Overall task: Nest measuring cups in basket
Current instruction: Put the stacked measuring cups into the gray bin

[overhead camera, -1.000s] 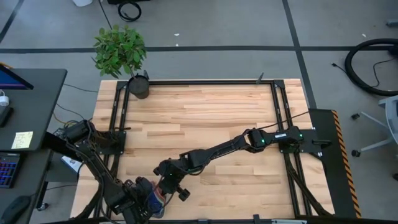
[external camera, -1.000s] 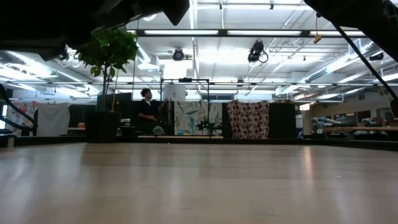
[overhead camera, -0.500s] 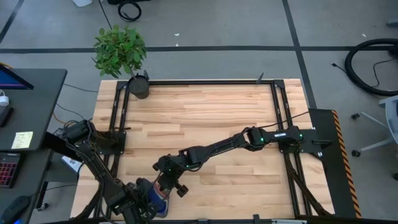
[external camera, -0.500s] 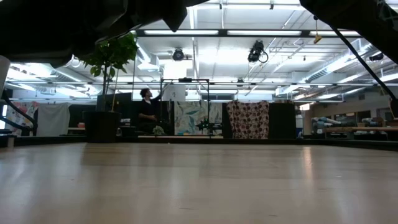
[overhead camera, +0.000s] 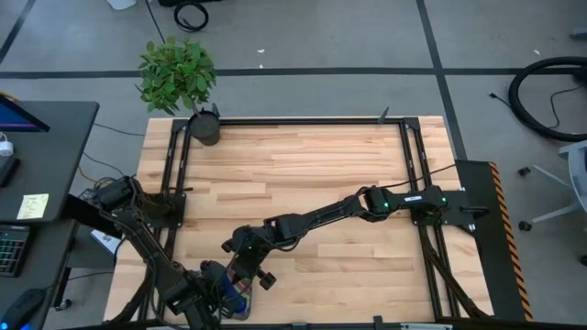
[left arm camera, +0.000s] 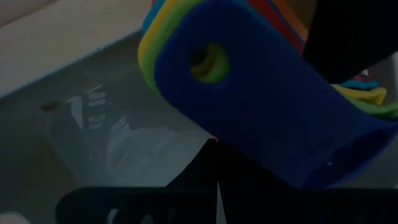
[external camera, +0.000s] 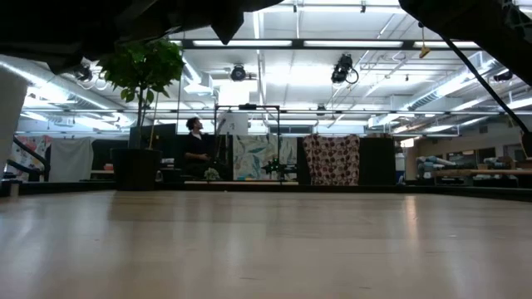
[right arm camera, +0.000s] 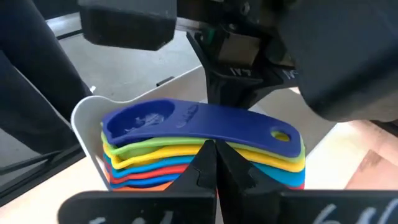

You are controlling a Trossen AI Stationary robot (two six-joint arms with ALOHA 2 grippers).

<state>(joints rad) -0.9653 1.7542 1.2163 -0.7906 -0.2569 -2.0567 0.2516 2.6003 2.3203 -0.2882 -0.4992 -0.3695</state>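
Pale wooden plank surface (overhead camera: 303, 174) framed by black rails, filling the frame's middle. Dark plant pot (overhead camera: 205, 127) on its upper left corner. Light grey basket (right arm camera: 84, 121) at the lower edge, left of centre.

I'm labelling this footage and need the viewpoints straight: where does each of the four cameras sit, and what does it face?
High view: overhead, looking straight down; both arms meet at the table's near edge.
Low view: tabletop height, facing a plant and the room; only dark arm parts above.
Left wrist: on the left arm, close on the measuring cups over the basket.
Right wrist: on the right arm, right hand shut at the cups.
Both wrist views share the cups.
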